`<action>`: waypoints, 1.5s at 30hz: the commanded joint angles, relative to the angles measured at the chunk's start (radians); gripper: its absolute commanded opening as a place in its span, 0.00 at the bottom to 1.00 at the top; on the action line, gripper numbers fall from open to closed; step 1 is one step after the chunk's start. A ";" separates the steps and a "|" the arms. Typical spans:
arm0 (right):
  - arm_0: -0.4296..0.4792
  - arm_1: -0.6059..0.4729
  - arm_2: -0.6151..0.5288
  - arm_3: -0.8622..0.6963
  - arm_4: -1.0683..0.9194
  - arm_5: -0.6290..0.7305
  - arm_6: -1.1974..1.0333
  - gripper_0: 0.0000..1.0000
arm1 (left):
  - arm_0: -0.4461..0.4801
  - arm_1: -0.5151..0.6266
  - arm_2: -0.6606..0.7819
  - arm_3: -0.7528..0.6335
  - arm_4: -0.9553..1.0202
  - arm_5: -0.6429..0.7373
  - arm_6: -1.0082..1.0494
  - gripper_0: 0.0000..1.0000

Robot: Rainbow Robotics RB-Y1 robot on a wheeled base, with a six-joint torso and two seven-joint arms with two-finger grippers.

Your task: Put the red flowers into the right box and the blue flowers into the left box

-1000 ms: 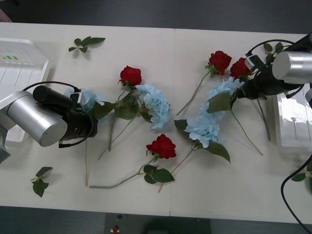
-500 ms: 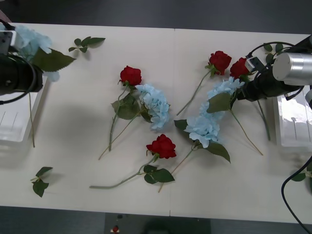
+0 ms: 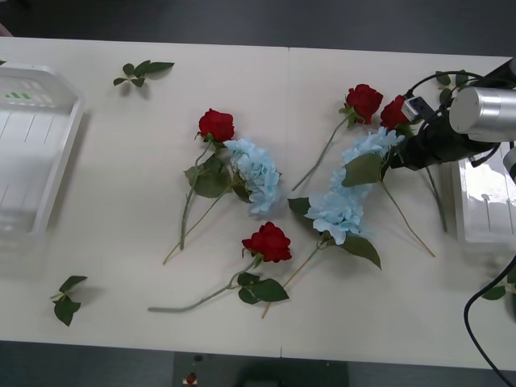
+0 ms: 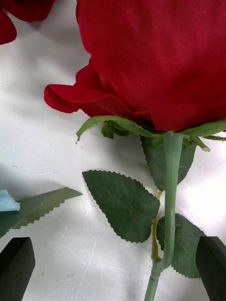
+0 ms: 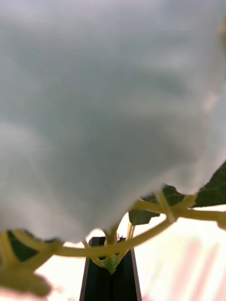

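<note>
Right end effector (image 4: pixel 113 270): fingers apart, low over the bench (image 3: pixel 121 201), straddling the green stem of a red rose (image 4: pixel 155 61) at the bench's right side, just beside the right box (image 3: pixel 484 210); nothing clamped yet.
Left end effector (image 5: pixel 110 277): black fingers together, pinching the thin stem of a blue flower (image 5: pixel 108 113), bloom pressed close against the wrist camera.
Left box (image 3: pixel 32 153): at the bench's left edge, no flower visible inside.
Red flowers: four roses on the bench, two near the right arm (image 3: pixel 476 121), one mid-bench (image 3: pixel 216 125), one nearer the front (image 3: pixel 268 242).
Blue flowers on bench: one cluster beside the middle rose (image 3: pixel 256 173), more right of centre (image 3: pixel 343 201).
Step in hand: likely carrying one blue flower toward the left box while lining up on a rose.
Next move: probably close on the rose stem, lift clear of the neighbouring blue cluster, swing to the right box.
</note>
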 commanded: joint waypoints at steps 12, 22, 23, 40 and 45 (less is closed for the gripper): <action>-0.028 0.024 0.074 -0.013 0.030 -0.067 0.039 0.00 | -0.025 0.023 -0.078 0.195 0.006 -0.175 -0.100 0.71; -0.031 0.022 0.022 -0.013 0.027 -0.035 0.021 0.00 | -0.025 0.024 -0.070 0.176 0.065 -0.198 -0.105 1.00; -0.034 0.022 0.006 -0.014 0.026 -0.024 0.021 0.00 | -0.023 0.024 -0.063 0.166 0.081 -0.198 -0.105 1.00; -0.052 0.010 -0.299 -0.277 0.016 0.324 -0.018 0.00 | -0.026 -0.080 0.012 -0.241 0.314 -0.056 -0.060 1.00; -0.052 -0.004 -0.437 -0.304 0.020 0.402 -0.033 0.00 | -0.040 -0.178 0.011 -0.279 0.311 -0.056 -0.060 1.00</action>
